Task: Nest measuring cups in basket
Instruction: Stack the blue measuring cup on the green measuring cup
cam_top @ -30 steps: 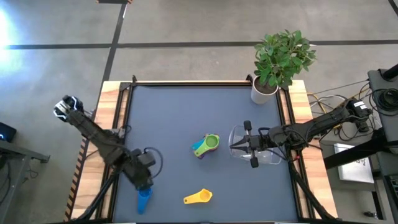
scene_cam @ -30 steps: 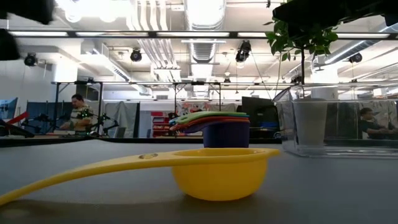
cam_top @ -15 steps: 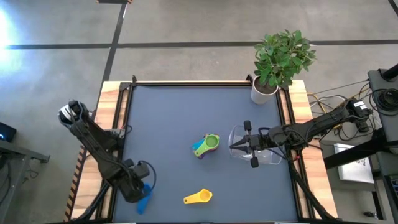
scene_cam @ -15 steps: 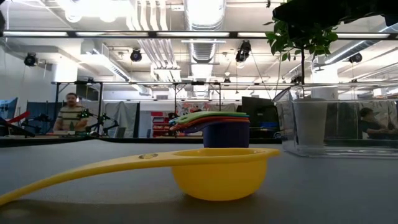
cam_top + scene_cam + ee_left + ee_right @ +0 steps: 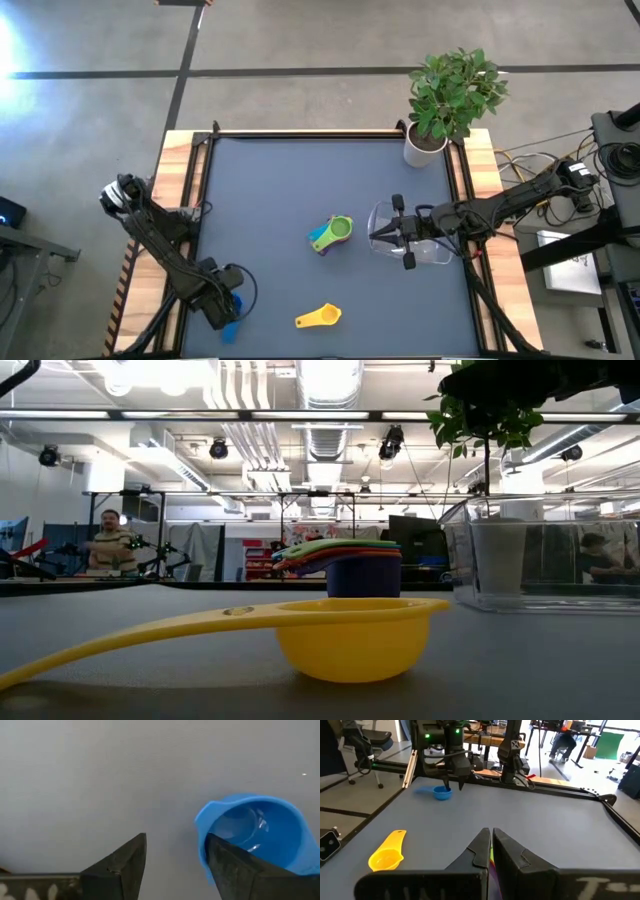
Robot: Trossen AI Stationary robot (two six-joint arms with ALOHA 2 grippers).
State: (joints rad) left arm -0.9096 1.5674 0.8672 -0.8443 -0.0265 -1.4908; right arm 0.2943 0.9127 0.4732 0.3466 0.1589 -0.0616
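Note:
A light blue cup (image 5: 230,329) (image 5: 255,832) (image 5: 442,793) sits upright on the mat near the near-left corner. My left gripper (image 5: 222,308) (image 5: 176,845) (image 5: 455,785) is open, pointing down at its rim. A yellow cup (image 5: 320,317) (image 5: 345,635) (image 5: 385,855) stands alone near the near edge. Several cups sit nested in a stack (image 5: 332,235) (image 5: 345,560) at mid-table, green on top. The clear basket (image 5: 435,250) (image 5: 540,560) stands to the stack's right. My right gripper (image 5: 378,236) (image 5: 490,850) is shut over the basket's left end. My left gripper stands open with one finger (image 5: 235,865) just inside the light blue cup's rim (image 5: 202,827). The finger overlaps the rim in the wrist view, and I cannot tell whether it touches. The cup rests on the mat.
A white pot with a green plant (image 5: 425,148) stands at the far-right corner. Wooden rails (image 5: 185,200) edge the dark mat on the left and right. A person (image 5: 105,545) is in the room behind the table. Bare mat lies between the stack and the left arm.
My left arm has drawn back toward the near-left corner, and its gripper has shifted a little toward the table's left, at the light blue cup's rim. The cup, the stack, the yellow cup and my right arm have stayed where they were.

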